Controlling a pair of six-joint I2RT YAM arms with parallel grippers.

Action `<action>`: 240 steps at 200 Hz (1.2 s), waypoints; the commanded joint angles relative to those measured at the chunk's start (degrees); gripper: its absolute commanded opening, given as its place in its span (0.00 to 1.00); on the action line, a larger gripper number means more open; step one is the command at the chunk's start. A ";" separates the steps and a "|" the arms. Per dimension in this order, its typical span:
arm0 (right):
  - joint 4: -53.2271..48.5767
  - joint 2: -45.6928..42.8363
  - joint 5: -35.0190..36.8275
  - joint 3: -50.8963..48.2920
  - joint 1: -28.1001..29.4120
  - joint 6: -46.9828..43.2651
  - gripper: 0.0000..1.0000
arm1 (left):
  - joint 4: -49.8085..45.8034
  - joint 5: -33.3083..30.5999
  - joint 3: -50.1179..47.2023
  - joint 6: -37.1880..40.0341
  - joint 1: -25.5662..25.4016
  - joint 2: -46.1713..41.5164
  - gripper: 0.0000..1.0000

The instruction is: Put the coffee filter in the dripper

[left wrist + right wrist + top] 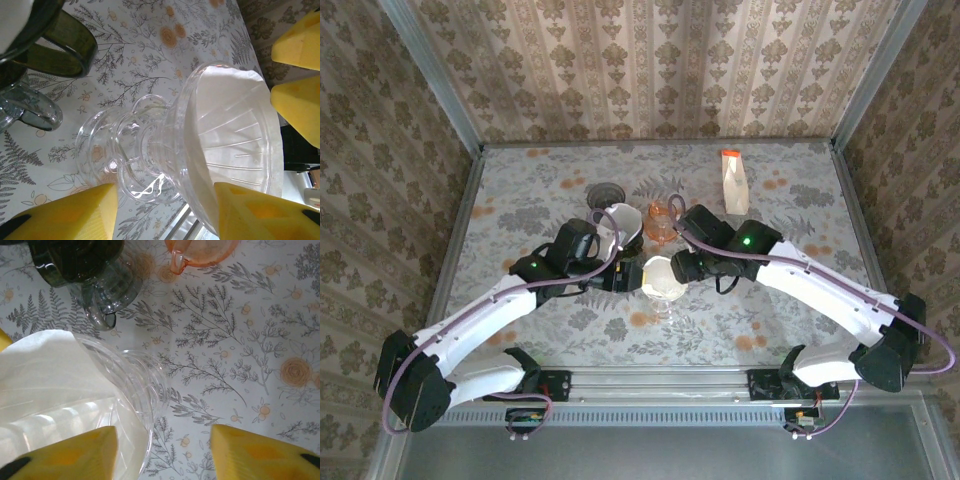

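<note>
The clear glass dripper [663, 283] stands mid-table on its ringed base [125, 150]. A white paper filter [235, 125] lies inside its cone [50, 370]. My left gripper [626, 278] is at the dripper's left side, open, its yellow fingers [70, 215] straddling the cone's rim without visibly pressing it; midpoint [165, 212]. My right gripper [682, 267] is at the dripper's right side, open [162, 452]. One of its fingers [65, 455] sits over the filter and the other over bare tablecloth. Its yellow fingertips [300, 45] also show in the left wrist view.
A dark green glass holder with white paper [616, 226] stands just behind the dripper [75, 260]. Beside it is a pink cup [663, 220]. A white carton with an orange top [735, 182] stands at the back right, and a grey round disc [606, 192] at the back.
</note>
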 commanded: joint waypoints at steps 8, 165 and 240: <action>-0.83 0.00 0.45 -1.16 0.31 0.02 0.42 | 0.54 0.98 -0.89 -0.69 -0.24 -0.14 0.54; -0.20 -1.82 1.65 -0.99 0.34 0.26 0.59 | -0.57 -0.29 -0.13 -0.86 0.08 -1.94 0.61; -0.01 -3.99 3.34 -0.81 0.31 0.48 0.67 | -1.60 -1.67 0.92 -0.78 0.27 -3.71 0.76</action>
